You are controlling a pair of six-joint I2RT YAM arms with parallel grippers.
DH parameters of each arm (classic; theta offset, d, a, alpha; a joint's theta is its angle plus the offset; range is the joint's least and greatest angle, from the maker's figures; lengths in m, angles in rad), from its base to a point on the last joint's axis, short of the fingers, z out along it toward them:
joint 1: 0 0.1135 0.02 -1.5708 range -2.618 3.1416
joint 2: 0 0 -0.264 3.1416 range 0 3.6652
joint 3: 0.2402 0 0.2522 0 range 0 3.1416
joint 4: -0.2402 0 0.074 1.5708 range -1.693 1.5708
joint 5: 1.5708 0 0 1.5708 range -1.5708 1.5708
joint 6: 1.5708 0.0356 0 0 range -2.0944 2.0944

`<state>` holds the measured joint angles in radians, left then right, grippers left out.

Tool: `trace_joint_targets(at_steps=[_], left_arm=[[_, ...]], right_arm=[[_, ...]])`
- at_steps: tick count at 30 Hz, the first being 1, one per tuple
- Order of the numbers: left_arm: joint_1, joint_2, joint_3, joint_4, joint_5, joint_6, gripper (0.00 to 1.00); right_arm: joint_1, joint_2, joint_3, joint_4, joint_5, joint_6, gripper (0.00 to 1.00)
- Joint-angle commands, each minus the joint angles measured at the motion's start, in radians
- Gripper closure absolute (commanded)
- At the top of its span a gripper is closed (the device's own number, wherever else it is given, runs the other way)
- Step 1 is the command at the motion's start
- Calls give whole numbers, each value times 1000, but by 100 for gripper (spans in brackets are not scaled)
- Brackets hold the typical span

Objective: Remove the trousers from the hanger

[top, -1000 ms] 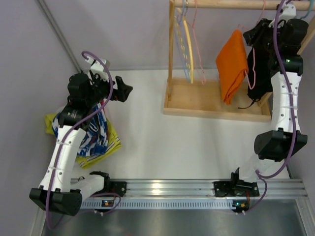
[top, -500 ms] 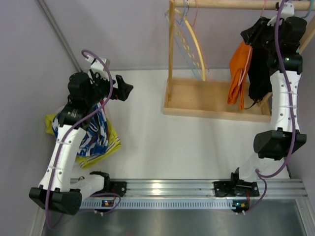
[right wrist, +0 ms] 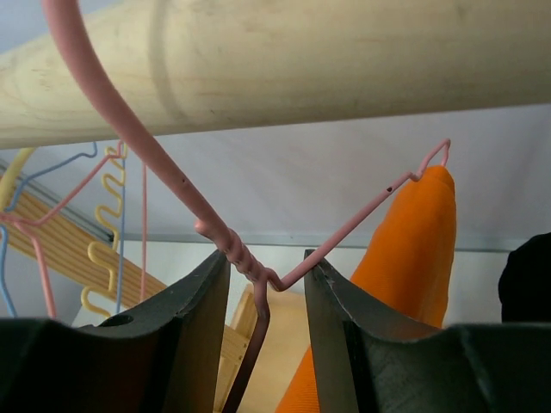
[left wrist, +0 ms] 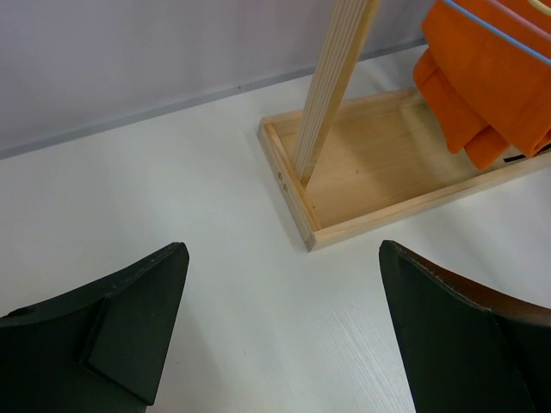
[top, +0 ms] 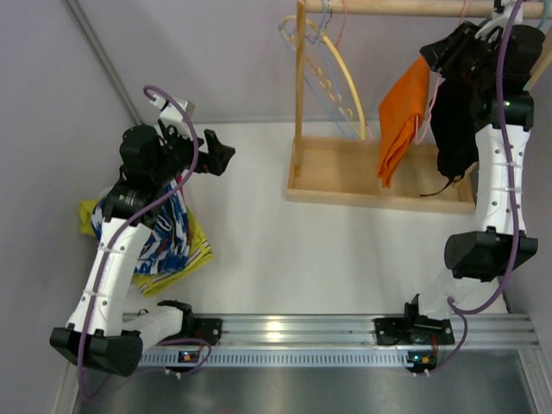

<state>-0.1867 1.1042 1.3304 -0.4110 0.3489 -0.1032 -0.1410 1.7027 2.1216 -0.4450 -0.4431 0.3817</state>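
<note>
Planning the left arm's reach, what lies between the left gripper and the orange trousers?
Left wrist view: white table, then the wooden upright post and the rack base, before the orange trousers.

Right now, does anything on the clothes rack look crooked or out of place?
Yes. The orange trousers hang slanted on a tilted pink hanger, its neck pinched in the right gripper. The empty hangers farther along the rail lean diagonally instead of hanging straight.
</note>
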Motion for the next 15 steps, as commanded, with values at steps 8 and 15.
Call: trace_joint_targets(at_steps=[8, 15], left_arm=[[-13, -24, 13, 90, -13, -3, 1], [-19, -52, -28, 138, 12, 13, 1]], right_arm=[[11, -107, 106, 311, -63, 82, 100], [14, -153, 63, 282, -83, 83, 100]])
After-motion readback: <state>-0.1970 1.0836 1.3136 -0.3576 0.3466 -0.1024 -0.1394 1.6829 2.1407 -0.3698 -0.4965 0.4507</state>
